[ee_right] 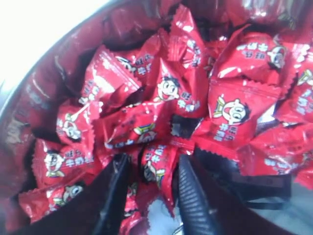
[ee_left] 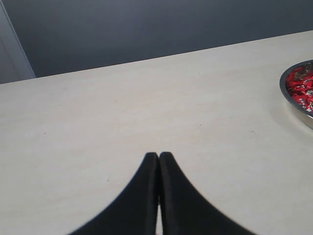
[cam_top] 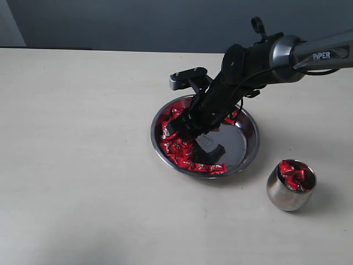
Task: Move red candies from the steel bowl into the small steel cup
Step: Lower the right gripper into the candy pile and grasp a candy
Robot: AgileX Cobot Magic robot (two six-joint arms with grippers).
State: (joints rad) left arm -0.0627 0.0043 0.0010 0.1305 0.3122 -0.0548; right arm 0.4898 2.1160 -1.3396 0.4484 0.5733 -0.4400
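Observation:
The steel bowl sits mid-table, with the red candies heaped on its left side. My right gripper reaches down into that heap. In the right wrist view its fingers stand open, straddling one candy with a small gap on each side. The bowl's wall curves behind the pile. The small steel cup stands upright to the bowl's right and holds several candies. My left gripper is shut and empty above bare table; the bowl's rim shows far off.
The pale tabletop stretches wide to the left of the bowl. A grey wall runs behind the table's far edge. The right arm crosses above the bowl's far side.

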